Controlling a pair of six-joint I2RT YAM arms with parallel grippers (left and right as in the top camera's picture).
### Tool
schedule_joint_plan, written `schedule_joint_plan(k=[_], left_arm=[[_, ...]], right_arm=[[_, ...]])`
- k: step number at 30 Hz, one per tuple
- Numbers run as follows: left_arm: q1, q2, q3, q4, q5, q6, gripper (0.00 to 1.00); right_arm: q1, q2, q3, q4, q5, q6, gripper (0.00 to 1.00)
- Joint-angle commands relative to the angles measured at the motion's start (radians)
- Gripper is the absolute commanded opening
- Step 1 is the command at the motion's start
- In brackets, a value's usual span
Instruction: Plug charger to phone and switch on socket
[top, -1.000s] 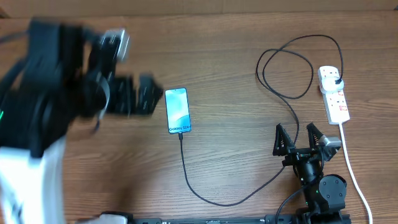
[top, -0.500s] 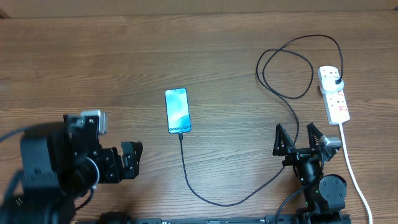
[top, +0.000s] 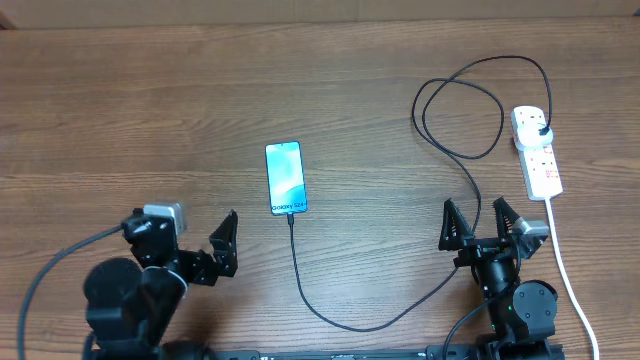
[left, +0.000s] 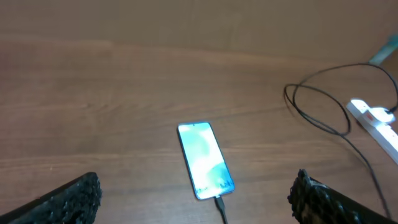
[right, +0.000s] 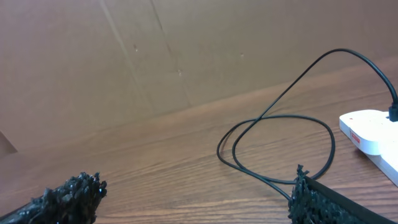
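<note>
Overhead, the phone (top: 285, 178) is seen lying flat mid-table, with the charger (top: 330, 310) joined to its near end and plugged into the socket (top: 537, 152) at the right. The right gripper (top: 478, 225) is held wide open and empty. Left wrist: the left gripper (left: 196, 186) is spread open and empty, with the phone framed between its fingers. Right wrist: the charger's loop and one end of the socket are shown.

Both arms sit folded at the frame's bottom edge, the left gripper (top: 216, 252) at lower left and the right gripper (top: 472, 212) at lower right, each with jaws spread wide; the right points up-frame.
</note>
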Motion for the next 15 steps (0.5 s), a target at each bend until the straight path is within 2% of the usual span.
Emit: schedule_joint_plan(k=[1, 9, 15], left_arm=[[0.008, -0.062, -0.122, 0.090, -0.008, 0.012, 1.00], [0.012, -0.189, -0.368, 0.301, -0.032, 0.012, 1.00], [0.043, -0.262, -0.470, 0.357, -0.032, 0.012, 1.00]], right_arm=[[-0.003, -0.009, -0.010, 0.006, -0.004, 0.000, 1.00], [-0.003, -0.009, -0.010, 0.006, -0.004, 0.000, 1.00], [-0.003, -0.009, -0.010, 0.006, -0.004, 0.000, 1.00]])
